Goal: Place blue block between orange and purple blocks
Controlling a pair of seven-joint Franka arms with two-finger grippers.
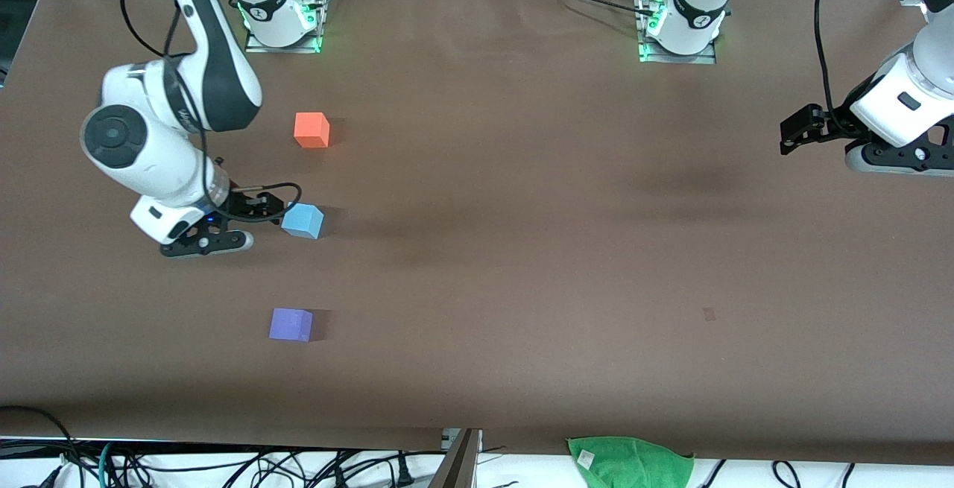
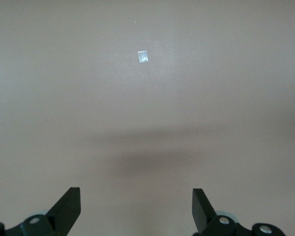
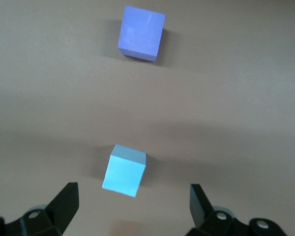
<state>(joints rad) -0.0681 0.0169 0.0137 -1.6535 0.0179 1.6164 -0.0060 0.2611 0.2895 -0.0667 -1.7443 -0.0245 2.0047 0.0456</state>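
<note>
The blue block [image 1: 302,220] lies on the brown table, with the orange block [image 1: 311,130] farther from the front camera and the purple block [image 1: 291,324] nearer to it, all three roughly in one line. My right gripper [image 1: 223,242] hovers just beside the blue block, toward the right arm's end of the table. In the right wrist view it [image 3: 132,204] is open and empty, the blue block [image 3: 124,169] sits just off its fingertips, and the purple block [image 3: 141,32] lies farther on. My left gripper [image 1: 887,164] waits open [image 2: 136,206] over bare table at the left arm's end.
A green cloth [image 1: 630,462] hangs at the table's near edge. A small pale mark [image 1: 709,314] is on the table toward the left arm's end; it also shows in the left wrist view [image 2: 143,57]. Cables run along the near edge.
</note>
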